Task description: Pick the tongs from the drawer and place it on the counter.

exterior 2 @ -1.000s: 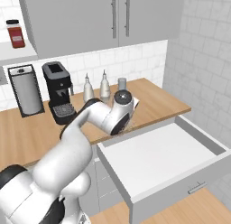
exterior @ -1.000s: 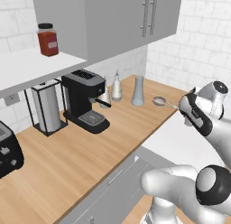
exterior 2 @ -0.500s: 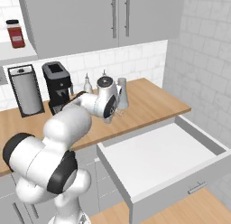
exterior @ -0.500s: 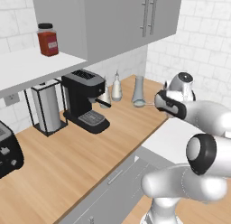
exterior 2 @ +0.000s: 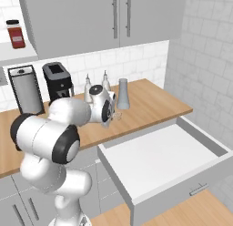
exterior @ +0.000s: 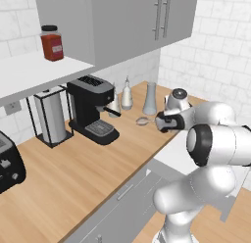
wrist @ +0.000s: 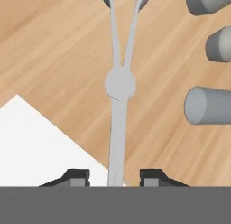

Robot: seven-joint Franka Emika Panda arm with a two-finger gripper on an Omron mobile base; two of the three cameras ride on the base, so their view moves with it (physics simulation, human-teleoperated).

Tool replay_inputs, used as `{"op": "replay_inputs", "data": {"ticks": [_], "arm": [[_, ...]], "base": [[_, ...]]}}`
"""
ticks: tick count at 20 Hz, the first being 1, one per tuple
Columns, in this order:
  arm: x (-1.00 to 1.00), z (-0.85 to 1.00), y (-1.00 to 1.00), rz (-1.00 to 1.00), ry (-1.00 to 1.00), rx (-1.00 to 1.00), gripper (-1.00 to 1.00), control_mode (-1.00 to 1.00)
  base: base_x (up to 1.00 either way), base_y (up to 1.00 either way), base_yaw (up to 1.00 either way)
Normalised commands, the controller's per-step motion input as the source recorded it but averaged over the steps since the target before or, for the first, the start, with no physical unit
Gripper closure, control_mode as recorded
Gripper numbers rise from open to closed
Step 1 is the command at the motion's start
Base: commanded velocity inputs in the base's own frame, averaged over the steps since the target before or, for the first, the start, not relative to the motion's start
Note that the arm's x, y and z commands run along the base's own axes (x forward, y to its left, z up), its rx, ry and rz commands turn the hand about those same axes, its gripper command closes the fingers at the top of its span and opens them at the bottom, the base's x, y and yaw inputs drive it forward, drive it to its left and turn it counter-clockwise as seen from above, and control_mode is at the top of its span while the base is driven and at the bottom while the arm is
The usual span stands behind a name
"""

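Observation:
My gripper [exterior: 163, 122] is shut on the tongs [exterior: 144, 121], a thin silver-grey utensil held level just above the counter [exterior: 78, 173], its rounded head pointing away from the hand. In the right base view the gripper [exterior 2: 110, 115] hangs over the counter's [exterior 2: 150, 102] front strip with the tongs [exterior 2: 117, 115] sticking out of it. The hand view looks straight down: the tongs [wrist: 120, 85] run up from between the fingertips [wrist: 76, 175] over the wood [wrist: 54, 51]. The drawer [exterior 2: 159, 152] stands pulled out, with its white interior [wrist: 31, 146] bare.
A grey vase [exterior: 150, 98] and two pale bottles [exterior: 126, 95] stand at the counter's back beside the hand. A black coffee machine [exterior: 93, 109], a paper towel holder [exterior: 49, 117] and a toaster [exterior: 7, 166] stand further left. Upper cabinets [exterior: 122, 21] hang overhead.
The arm has swung from above the drawer side to over the counter, carrying the tongs along. The jaws have stayed shut on them.

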Motion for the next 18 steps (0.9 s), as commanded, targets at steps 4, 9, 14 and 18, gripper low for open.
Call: {"op": "replay_inputs", "data": {"ticks": [4,9,14,18], "arm": [[0.16,-0.29,0.00,0.02,0.00,0.00,1.00,-1.00],[0.26,-0.13,0.00,0.03,0.00,0.00,-1.00,-1.00],[0.22,-0.04,0.00,0.03,0.00,0.00,-1.00,-1.00],[-0.03,0.07,0.00,0.02,0.00,0.00,-1.00,-1.00]], "base": [[0.00,0.00,0.00],[0.00,0.00,0.00],[0.00,0.00,0.00],[0.00,0.00,0.00]]}}
